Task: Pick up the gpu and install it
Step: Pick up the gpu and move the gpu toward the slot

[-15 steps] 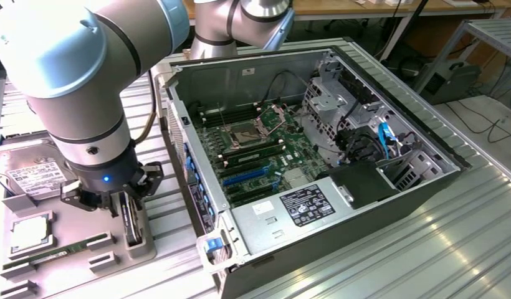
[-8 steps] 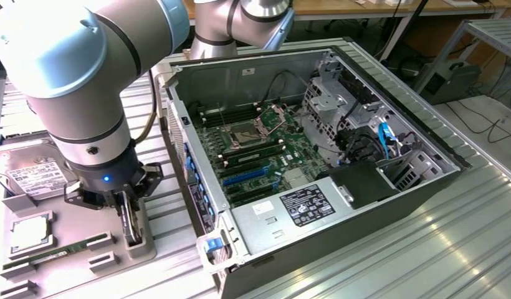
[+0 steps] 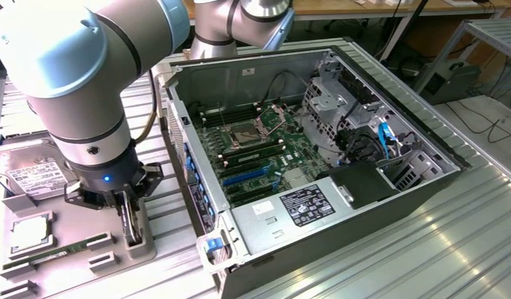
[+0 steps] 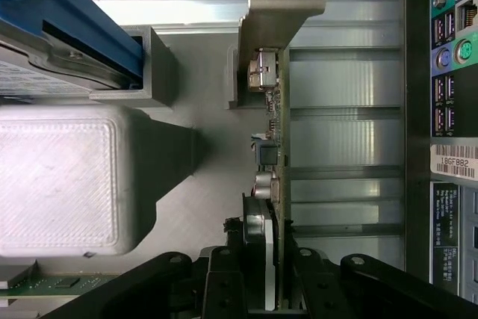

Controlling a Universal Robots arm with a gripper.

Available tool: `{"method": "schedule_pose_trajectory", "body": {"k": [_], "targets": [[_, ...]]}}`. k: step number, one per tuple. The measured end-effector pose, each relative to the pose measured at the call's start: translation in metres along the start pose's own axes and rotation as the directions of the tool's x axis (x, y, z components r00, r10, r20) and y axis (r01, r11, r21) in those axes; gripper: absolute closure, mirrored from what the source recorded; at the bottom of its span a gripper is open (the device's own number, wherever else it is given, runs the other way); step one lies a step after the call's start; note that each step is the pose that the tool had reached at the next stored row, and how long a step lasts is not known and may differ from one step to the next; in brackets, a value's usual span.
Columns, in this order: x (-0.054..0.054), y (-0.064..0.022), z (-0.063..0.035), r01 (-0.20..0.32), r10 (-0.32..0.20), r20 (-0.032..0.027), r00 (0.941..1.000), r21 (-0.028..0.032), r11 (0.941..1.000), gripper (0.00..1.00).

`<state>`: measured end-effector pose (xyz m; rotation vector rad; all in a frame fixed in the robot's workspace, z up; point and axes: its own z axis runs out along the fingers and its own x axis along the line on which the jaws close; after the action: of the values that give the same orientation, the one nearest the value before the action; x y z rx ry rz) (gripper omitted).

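Tool (image 4: 267, 280): the black fingers stand closed to a narrow gap, one against each face of the gpu (image 4: 273, 147), a thin green circuit card seen edge-on, with small chips on one face and a silver metal bracket (image 4: 278, 5) at one end. On this evidence the tool has hold of the card near the end away from the bracket. The card stands upright on its long edge in a slotted grey plastic holder (image 3: 144, 246), and no lift is evident. Status: the grasp appears made; the pick-up proper and the whole of the installation are outstanding. In the exterior view the tool and card sit at about 8 o'clock from the open silver desktop computer case (image 3: 405, 124), just outside its near wall. Inside the case the green motherboard (image 3: 268, 149) lies exposed, and its blue expansion slots (image 3: 243, 177) are unoccupied. From the holder, a boxy silver hard drive with a white label (image 3: 31, 171) lies at about 10 o'clock, and a long narrow green memory stick (image 3: 52, 254) at about 8 o'clock; the stick's near end is close beside the tool. Case and holders rest on a ribbed aluminium worktop (image 3: 422, 243).
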<state>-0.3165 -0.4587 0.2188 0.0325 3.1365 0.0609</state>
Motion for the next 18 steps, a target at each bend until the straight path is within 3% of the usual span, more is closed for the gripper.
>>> {"method": "schedule_pose_trajectory", "body": {"k": [6, 18], "targets": [[0.000, 0.0001, -0.0011, 0.000, 0.000, 0.0002, 1.0000, -0.0001, 1.0000, 0.71], [0.000, 0.0011, -0.0290, 0.000, 0.000, 0.0000, 1.0000, 0.0001, 1.0000, 0.71]]}}
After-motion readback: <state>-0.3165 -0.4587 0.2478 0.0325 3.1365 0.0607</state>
